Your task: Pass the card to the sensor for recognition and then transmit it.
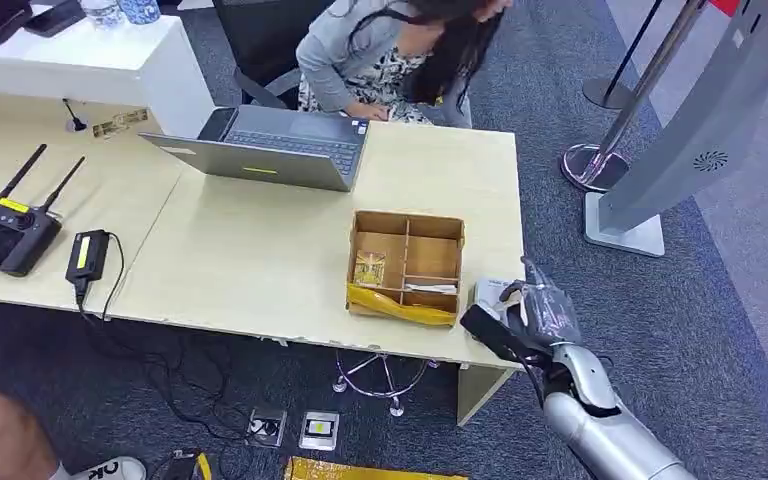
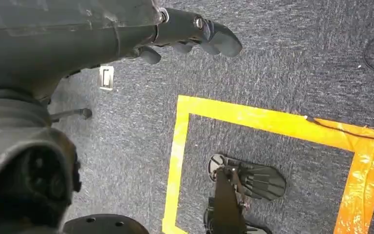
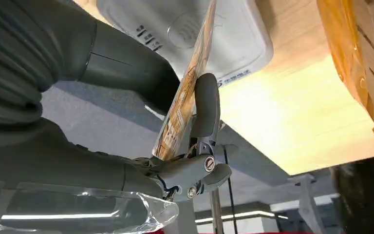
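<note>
My right hand (image 1: 532,312) hovers at the table's front right corner, over the white card sensor (image 1: 490,294). In the right wrist view the thumb and a dark finger (image 3: 205,105) pinch a thin yellow-brown printed card (image 3: 185,92), held edge-on just above the white sensor (image 3: 233,36) with its wireless mark. I cannot tell whether the card touches the sensor. My left hand (image 2: 195,34) hangs beside my body above the carpet, fingers apart and holding nothing.
A cardboard divider box (image 1: 407,265) with cards sits left of the sensor. A laptop (image 1: 270,148) lies further back, with a person (image 1: 390,50) seated behind it. A remote controller (image 1: 5,225) and a black charger (image 1: 87,255) lie at left. A grey stand (image 1: 680,150) rises at right.
</note>
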Robot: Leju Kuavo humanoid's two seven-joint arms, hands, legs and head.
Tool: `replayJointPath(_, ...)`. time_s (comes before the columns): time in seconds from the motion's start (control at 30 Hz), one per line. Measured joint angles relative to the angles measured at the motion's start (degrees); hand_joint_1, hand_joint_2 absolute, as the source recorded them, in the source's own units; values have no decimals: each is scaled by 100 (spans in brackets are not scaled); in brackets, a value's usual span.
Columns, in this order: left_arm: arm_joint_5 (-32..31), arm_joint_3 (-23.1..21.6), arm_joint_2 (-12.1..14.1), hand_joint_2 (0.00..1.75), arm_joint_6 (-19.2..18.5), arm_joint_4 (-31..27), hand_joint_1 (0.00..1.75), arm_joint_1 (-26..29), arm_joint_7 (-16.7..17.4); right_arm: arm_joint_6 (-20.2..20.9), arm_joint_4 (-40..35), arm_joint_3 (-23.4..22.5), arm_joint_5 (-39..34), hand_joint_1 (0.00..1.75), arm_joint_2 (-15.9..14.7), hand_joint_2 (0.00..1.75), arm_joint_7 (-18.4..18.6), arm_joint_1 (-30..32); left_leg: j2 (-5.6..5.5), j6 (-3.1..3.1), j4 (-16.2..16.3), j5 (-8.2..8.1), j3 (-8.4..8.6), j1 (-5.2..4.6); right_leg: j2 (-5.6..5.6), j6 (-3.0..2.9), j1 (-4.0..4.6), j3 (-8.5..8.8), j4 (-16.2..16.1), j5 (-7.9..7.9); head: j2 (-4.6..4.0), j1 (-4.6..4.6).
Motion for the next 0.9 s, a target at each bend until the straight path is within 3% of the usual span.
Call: replayJointPath(0.9,-28,-13,-4,0,-7,0,0,-8,15,-100,610,46,-708,175,111,175,-175,-302,1,0,0,0,3,0,2,0,0,2,0,0,0,0)
